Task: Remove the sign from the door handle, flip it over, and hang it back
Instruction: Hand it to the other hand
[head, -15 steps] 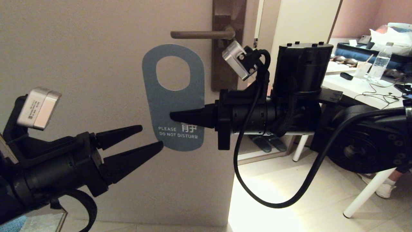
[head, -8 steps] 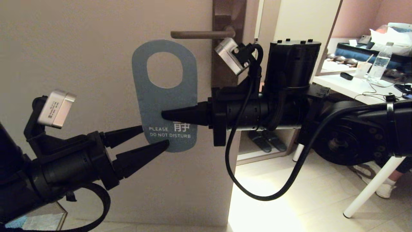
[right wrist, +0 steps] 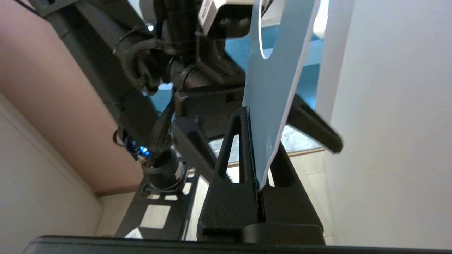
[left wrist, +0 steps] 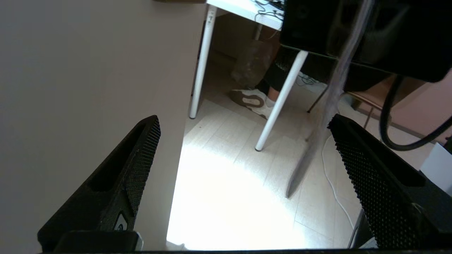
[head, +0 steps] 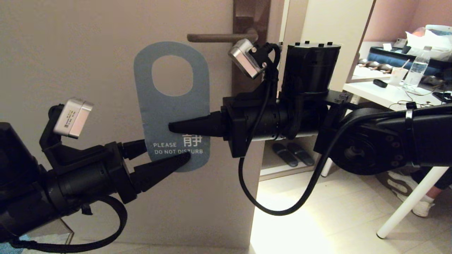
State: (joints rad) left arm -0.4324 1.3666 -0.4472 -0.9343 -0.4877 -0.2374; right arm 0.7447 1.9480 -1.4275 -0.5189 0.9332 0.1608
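The sign (head: 166, 113) shows its blue "PLEASE DO NOT DISTURB" side and hangs upright in front of the door, off the door handle (head: 220, 37), below and left of the lever. My right gripper (head: 173, 127) is shut on the sign's right edge at mid-height; in the right wrist view the gripper (right wrist: 263, 134) pinches the blue card (right wrist: 275, 88). My left gripper (head: 166, 153) is open, one finger behind and one in front of the sign's lower edge. In the left wrist view the card (left wrist: 314, 155) runs edge-on between the left gripper's (left wrist: 243, 121) fingers, close to one pad (left wrist: 356, 162).
The pale door (head: 70, 70) fills the left; its brown backplate (head: 250, 14) is at the top. Past the door edge stand a white table (head: 388, 100) with a bottle (head: 416, 72) and cables, slippers (head: 289, 153) and a person's shoe (head: 420, 208). The right arm's cable (head: 282, 208) loops low.
My right gripper has carried the sign left and slightly up, away from the backplate. My left gripper has advanced, so its open fingers now straddle the sign's lower edge.
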